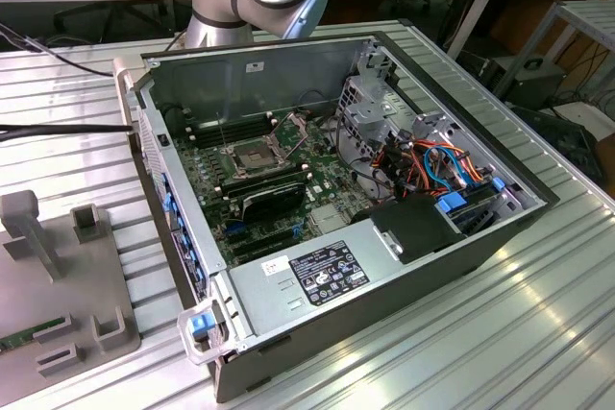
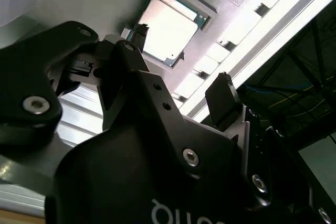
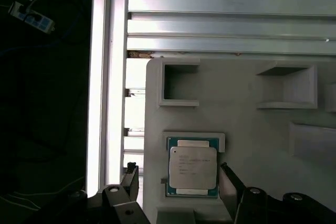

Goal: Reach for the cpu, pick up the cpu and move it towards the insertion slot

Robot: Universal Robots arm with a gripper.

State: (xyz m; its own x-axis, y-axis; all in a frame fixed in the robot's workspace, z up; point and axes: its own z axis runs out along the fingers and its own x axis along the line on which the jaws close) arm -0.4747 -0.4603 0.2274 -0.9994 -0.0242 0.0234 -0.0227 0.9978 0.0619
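First wrist view: gripper (image 3: 179,170) hangs open over cpu (image 3: 192,167), which lies flat in a grey tray (image 3: 252,129) recess; closing off-centre could snag the recess rim or tip the chip.

My gripper (image 2: 181,64) poised near the cpu (image 2: 167,29)
My two black fingers (image 2: 226,98) stand spread wide; the cpu, apart from them, lies flat in a recess of the grey holder (image 2: 215,17) on the ribbed aluminium table (image 2: 273,3).

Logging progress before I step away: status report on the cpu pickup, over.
Gripper jaws open, one either side of the cpu. Cpu lying flat in grey holder recess, not gripped. Nothing between jaws and cpu.
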